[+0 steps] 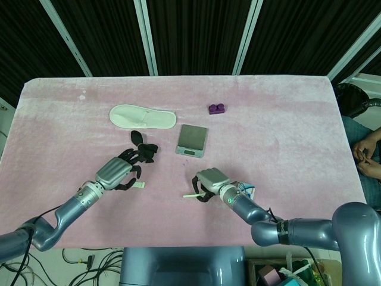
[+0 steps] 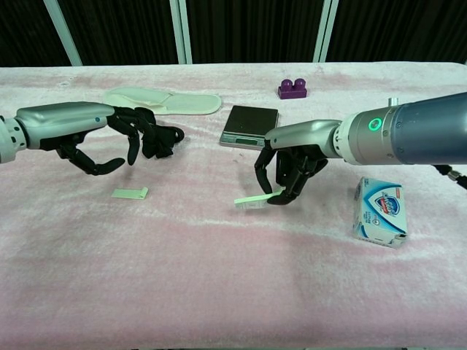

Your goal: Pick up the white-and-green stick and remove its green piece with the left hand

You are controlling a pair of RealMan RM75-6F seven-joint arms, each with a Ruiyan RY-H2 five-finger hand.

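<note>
Near the front middle of the pink worktop [image 1: 280,125], the right hand [image 2: 288,164] grips the white-and-green stick [image 2: 257,199] between its dark fingers [image 2: 279,191], the stick reaching out level toward the left hand with its far end low over the cloth. In the head view the same stick [image 1: 191,195] pokes out from under the right hand [image 1: 211,180]. The left hand [image 2: 102,138] hovers above the cloth with its fingers [image 2: 133,146] curled apart and holding nothing; just below it a small pale green piece [image 2: 130,192] lies flat on the worktop, apart from the stick, and it shows beside the left hand [image 1: 118,171] in the head view as a small light tab [image 1: 139,185]. A black strap [image 2: 162,141] sits bunched just behind the left hand, near a white slipper [image 2: 164,100] lying lengthwise farther back. A small grey scale [image 2: 250,125] rests behind the right hand, a purple block [image 2: 292,89] stands well behind that, and a blue-and-white soap box [image 2: 380,211] lies on the cloth just beside the right forearm.
</note>
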